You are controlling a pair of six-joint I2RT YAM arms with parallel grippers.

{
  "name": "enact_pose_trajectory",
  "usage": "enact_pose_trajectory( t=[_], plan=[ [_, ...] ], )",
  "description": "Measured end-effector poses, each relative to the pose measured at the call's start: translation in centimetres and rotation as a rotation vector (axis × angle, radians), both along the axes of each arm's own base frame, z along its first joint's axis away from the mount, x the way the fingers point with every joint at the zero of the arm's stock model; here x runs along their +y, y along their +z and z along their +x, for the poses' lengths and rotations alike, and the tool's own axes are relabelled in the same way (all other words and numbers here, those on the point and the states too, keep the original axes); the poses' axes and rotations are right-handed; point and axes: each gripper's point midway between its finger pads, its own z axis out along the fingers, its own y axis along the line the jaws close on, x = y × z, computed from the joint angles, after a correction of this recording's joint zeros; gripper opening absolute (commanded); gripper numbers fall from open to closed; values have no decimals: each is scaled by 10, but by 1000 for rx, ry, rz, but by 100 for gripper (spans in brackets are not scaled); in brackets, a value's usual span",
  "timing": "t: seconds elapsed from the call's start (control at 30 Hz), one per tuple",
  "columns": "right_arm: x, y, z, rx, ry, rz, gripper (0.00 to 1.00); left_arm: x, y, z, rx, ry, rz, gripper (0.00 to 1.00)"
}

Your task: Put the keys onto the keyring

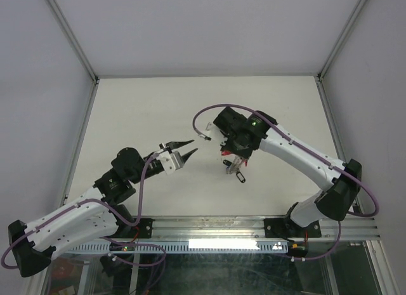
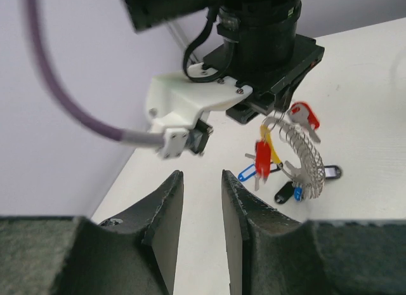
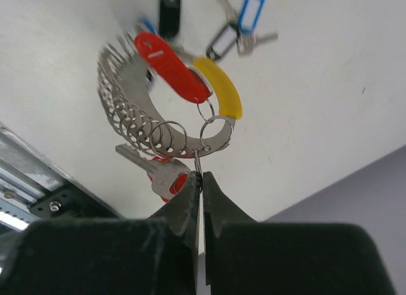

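Top view looks down from above and behind, far off. Both wrist views, close in, share the keyring (image 3: pixel 222 95) just beyond the right gripper (image 3: pixel 200 177) tips.

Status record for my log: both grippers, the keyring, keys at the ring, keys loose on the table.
left gripper: open, empty, pointed towards the keyring
right gripper: shut on the keyring's thin wire
keyring: hanging from the right gripper, above the table
at the ring: red-tag key; second red-tag key, attachment unclear
loose on table: blue-tag key; black-tag key; second black-tag key
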Motion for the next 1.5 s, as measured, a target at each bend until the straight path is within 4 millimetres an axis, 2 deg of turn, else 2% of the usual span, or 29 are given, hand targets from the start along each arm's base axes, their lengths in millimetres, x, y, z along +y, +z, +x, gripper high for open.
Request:
enact_pose_trajectory(
  t=[0.1, 0.13, 0.17, 0.3, 0.37, 0.5, 0.6, 0.77, 0.9, 0.97, 1.03, 1.1, 1.3, 1.5],
  plan=[
    [-43, -20, 7, 44, -121, -93, 0, 5, -2, 4, 0, 24, 11, 29],
    [-48, -21, 8, 54, -144, -101, 0, 8, -2, 6, -2, 36, 11, 29],
    [-47, -18, 8, 58, -152, -97, 0, 11, -1, 7, -4, 47, 8, 29],
    [0, 5, 0, 11, -46, 9, 0, 15, 1, 10, -8, 66, 1, 30],
    [12, 6, -7, 19, -9, 41, 0, 13, -2, 11, 0, 64, 7, 31],
    [15, -1, -9, 52, -9, 67, 0, 5, -11, 12, 33, 40, 21, 30],
    [18, 0, -12, 62, -3, 110, 0, -2, -15, 9, 64, 4, 17, 29],
    [26, 20, -20, 41, 31, 243, 0, -22, -28, 2, 138, -91, 16, 35],
    [32, 36, -25, 13, 59, 342, 0, -35, -36, -4, 195, -158, 7, 36],
    [35, 40, -26, 2, 75, 376, 0, -39, -36, -7, 216, -187, -5, 32],
    [38, 42, -28, -3, 87, 398, 0, -44, -34, -10, 231, -211, -13, 25],
    [41, 41, -29, -5, 97, 409, 0, -48, -30, -10, 242, -231, -22, 22],
    [51, 39, -32, -11, 141, 433, 0, -60, -19, -11, 257, -277, -32, 27],
    [57, 45, -34, -34, 172, 464, 0, -66, -25, -9, 280, -288, -8, 33]
  ],
)
